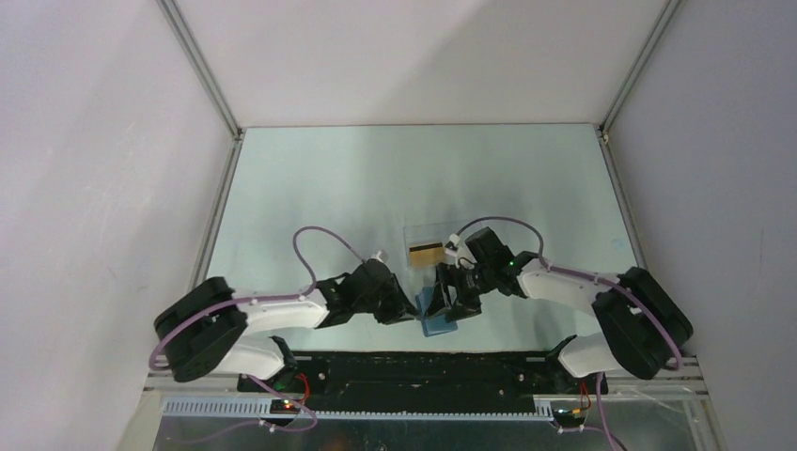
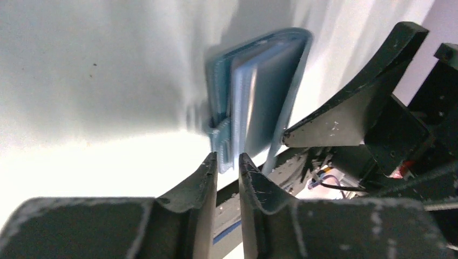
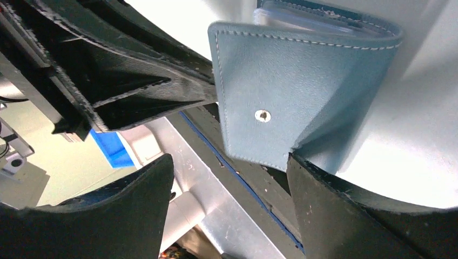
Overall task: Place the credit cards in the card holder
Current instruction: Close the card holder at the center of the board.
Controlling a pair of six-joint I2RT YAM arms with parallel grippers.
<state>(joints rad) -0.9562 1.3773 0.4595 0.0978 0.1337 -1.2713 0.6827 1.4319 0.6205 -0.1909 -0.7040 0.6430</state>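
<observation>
While touching card holder (image 3: 291, 102), right hand (image 3: 229, 164) agape

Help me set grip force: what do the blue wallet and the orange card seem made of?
Wallet: leather or imitation, matte, fine grain, pale stitched edges, metal snap. Card: probably smooth plastic; too small to confirm.

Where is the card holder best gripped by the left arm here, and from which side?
Probably the small clasp tab jutting from the card holder, approached from the left. It is thin, sticks out on its own, and lines up with the narrow gap of the left gripper.
</observation>
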